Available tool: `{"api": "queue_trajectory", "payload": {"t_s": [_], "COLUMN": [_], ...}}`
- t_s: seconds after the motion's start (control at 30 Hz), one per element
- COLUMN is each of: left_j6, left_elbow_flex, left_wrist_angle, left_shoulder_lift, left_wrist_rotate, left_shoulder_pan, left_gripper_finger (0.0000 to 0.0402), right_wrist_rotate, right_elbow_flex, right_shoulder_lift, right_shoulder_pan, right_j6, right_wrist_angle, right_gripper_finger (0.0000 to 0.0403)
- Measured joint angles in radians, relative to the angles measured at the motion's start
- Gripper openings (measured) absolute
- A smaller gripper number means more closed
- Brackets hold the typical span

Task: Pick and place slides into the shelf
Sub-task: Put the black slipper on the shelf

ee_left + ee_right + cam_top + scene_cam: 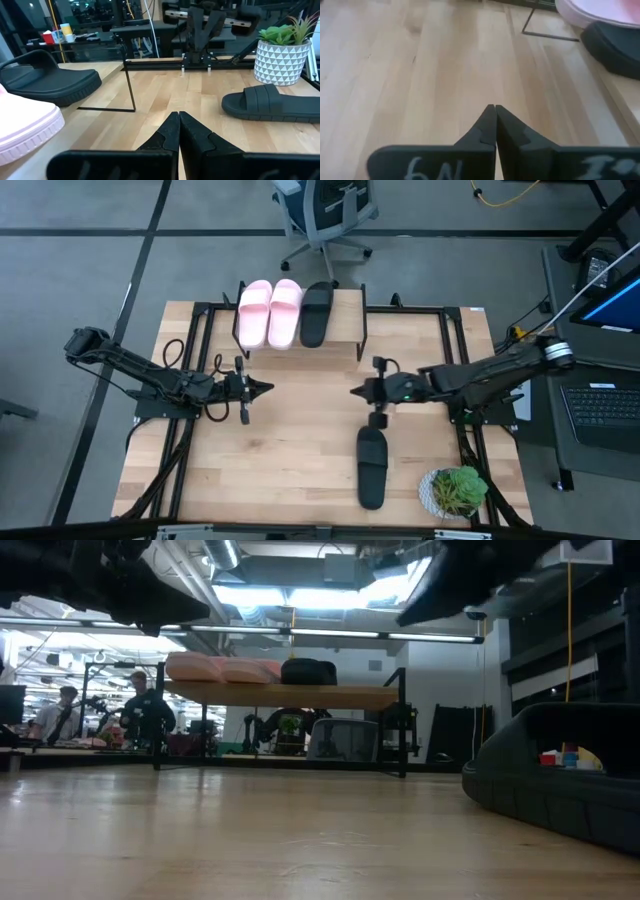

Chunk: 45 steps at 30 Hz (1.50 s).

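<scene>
Two pale pink slides (268,312) and one black slide (316,312) lie side by side, soles down, on the shelf (345,320) at the table's far side; they also show in the low view (222,668). A second black slide (371,467) lies sole down on the table near the front right, and also shows in the left wrist view (272,104). My left gripper (268,388) is shut and empty, left of centre. My right gripper (354,391) is shut and empty, right of centre, just beyond the loose slide's far end.
A small potted plant in a white pot (455,490) stands at the table's front right corner, next to the loose black slide. An office chair (325,220) stands behind the shelf. Bare wood lies between the two grippers.
</scene>
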Motion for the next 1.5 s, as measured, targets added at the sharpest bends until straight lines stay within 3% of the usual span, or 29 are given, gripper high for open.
{"api": "queue_trajectory", "payload": {"t_s": [0.13,0.37,0.57,0.73,0.9,1.2,1.5], "left_j6": [-0.001,0.000,0.000,0.000,-0.017,-0.025,-0.018], "left_elbow_flex": [0.000,0.000,0.000,0.000,0.000,0.000,0.000], "left_wrist_angle": [-0.002,-0.002,-0.002,-0.018,-0.045,-0.071,-0.071], "left_shoulder_lift": [0.000,0.000,0.000,0.000,0.000,0.000,0.000], "left_wrist_rotate": [0.012,0.196,0.265,0.291,0.347,0.469,0.460], "left_shoulder_pan": [0.000,0.000,0.000,0.000,0.000,0.000,0.001], "left_gripper_finger": [0.0002,0.0002,0.0002,0.0002,0.0002,0.0002,0.0002], "right_wrist_rotate": [-0.017,-0.214,-0.222,-0.252,-0.352,-0.295,-0.230], "right_elbow_flex": [-0.093,-0.159,-0.160,-0.139,-0.122,-0.117,-0.117], "right_shoulder_lift": [-0.116,-0.273,-0.298,-0.297,-0.294,-0.285,-0.229], "right_shoulder_pan": [0.000,0.014,0.046,0.075,0.129,0.215,0.260], "right_j6": [0.004,0.001,0.036,0.209,0.293,0.285,0.397], "right_wrist_angle": [-0.002,-0.009,-0.099,-0.238,-0.257,-0.256,-0.257], "right_gripper_finger": [0.0004,0.0004,0.0004,0.0005,0.0005,0.0005,0.0005]}}
